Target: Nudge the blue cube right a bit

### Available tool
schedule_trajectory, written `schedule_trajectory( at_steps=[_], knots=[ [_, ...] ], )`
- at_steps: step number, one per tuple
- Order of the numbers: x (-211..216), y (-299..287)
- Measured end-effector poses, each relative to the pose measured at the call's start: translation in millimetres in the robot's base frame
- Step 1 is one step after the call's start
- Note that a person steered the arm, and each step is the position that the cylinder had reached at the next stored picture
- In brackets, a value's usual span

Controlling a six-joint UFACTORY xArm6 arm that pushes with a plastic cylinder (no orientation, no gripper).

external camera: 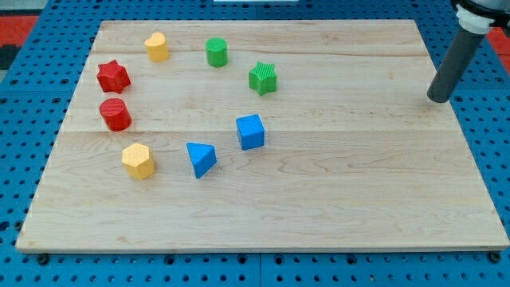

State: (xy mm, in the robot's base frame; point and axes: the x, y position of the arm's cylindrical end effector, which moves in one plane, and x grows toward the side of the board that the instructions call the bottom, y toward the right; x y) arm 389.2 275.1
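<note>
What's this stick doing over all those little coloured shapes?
The dark rod is a robot arm's pusher. My tip rests near the board's right edge in the view, far from every block. Its job is to nudge the blue cube slightly right; that cube sits mid-board beside a blue triangular block, untouched.

Rod: a straight, smooth, dark grey cylinder of even width with a matte finish. Its upper end enters a wider black collar at the view's top right, edged below by a thin white band. My tip is a flat, blunt end, unmarked.
</note>
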Motion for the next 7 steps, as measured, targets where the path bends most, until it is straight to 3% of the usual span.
schedule_trajectory(
  at_steps=[1,4,5,7],
  knots=[
    [30.4,-12.9],
    [53.1,-21.6],
    [86.0,-34.2],
    [161.8,-145.5]
  ],
)
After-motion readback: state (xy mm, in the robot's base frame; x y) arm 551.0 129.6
